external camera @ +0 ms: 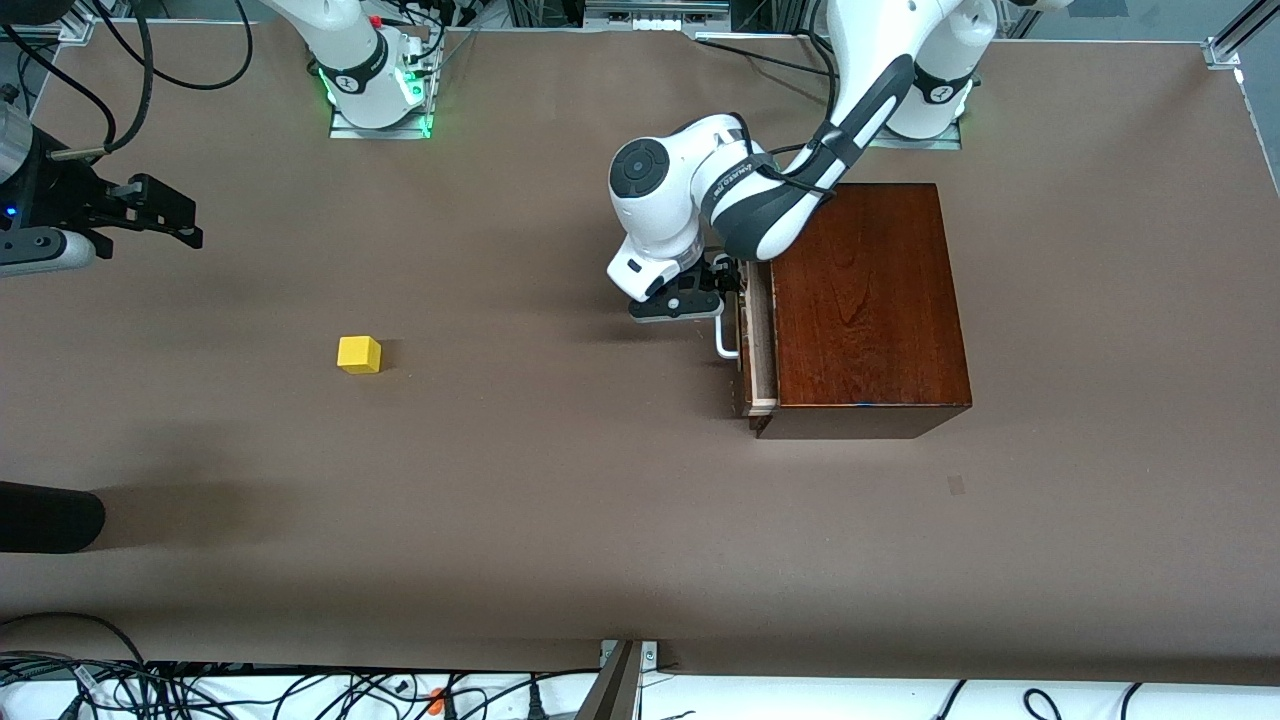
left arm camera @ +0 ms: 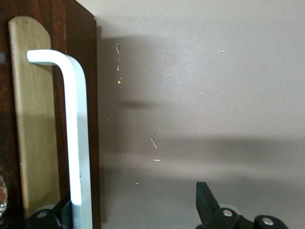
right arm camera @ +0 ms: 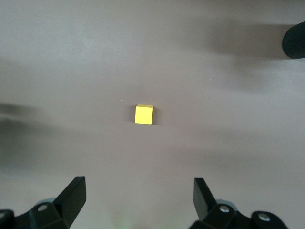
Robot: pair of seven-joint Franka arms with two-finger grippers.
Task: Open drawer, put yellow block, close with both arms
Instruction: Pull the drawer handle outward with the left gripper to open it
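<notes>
1. Wooden box (external camera: 870,300) sits on the table (external camera: 560,520) toward the left arm's end; glossy reddish-brown top.
2. Drawer (external camera: 757,345) is pulled out only a crack; pale wood rim shows along the box's edge, w/ the white handle (external camera: 727,340) sticking out toward the table's middle.
3. Left gripper (external camera: 722,290) is down at the drawer front, at the handle's end farther from the front camera. In the left wrist view the fingers (left arm camera: 206,198) are spread wide; one sits by the white bar (left arm camera: 76,138), the other well out over bare table. Jaws straddle the bar, not pinched on it.
4. Yellow block (external camera: 359,354) lies on bare table toward the right arm's end, well apart from the box, untouched.
5. Right gripper (external camera: 165,215) hangs in the air at the right arm's end of the table. Right wrist view: fingers (right arm camera: 74,193) wide apart, holding nothing, block (right arm camera: 144,115) on the table below, between them in view.
</notes>
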